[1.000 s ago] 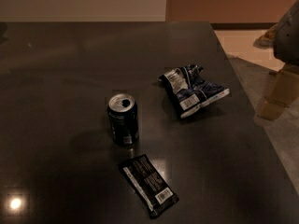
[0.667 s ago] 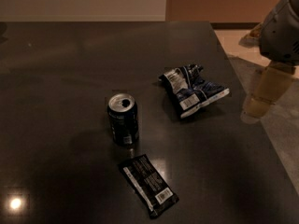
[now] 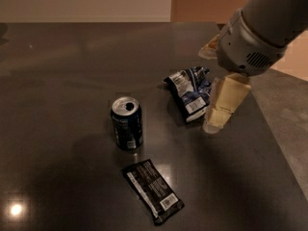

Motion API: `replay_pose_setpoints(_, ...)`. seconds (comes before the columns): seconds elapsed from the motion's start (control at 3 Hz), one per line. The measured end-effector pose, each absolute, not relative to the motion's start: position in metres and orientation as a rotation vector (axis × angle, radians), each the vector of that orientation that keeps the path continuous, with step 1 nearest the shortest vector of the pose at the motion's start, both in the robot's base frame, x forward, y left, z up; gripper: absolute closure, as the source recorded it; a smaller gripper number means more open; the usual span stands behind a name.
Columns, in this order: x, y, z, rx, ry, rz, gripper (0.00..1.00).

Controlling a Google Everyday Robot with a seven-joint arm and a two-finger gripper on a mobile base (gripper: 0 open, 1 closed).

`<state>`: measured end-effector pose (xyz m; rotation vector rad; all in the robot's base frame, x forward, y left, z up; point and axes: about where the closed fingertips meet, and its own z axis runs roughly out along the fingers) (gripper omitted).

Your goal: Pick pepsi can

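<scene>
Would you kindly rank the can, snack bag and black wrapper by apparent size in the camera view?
Largest, alike (wrapper nearer the camera): flat black barcode wrapper, crumpled blue-and-white snack bag.
Smallest: dark navy pepsi can.
The cream pincer hovers beside the bag.

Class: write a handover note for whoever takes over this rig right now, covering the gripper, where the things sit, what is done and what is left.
Gripper: at the right side of the table, just right of the snack bag, well apart from the pepsi can.
Pepsi can: upright on the table, left of the bag; a black wrapper lies flat in front of it.
Done: can not yet grasped.
Left: reach the can, grip it, lift it.
</scene>
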<state>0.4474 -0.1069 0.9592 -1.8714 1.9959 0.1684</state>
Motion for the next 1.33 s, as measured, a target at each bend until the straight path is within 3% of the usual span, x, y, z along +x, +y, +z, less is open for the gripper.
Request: replay_pose_setpoints(1.33,0.433,0.022,0.913,-1.993,1.784,0.498,0.00)
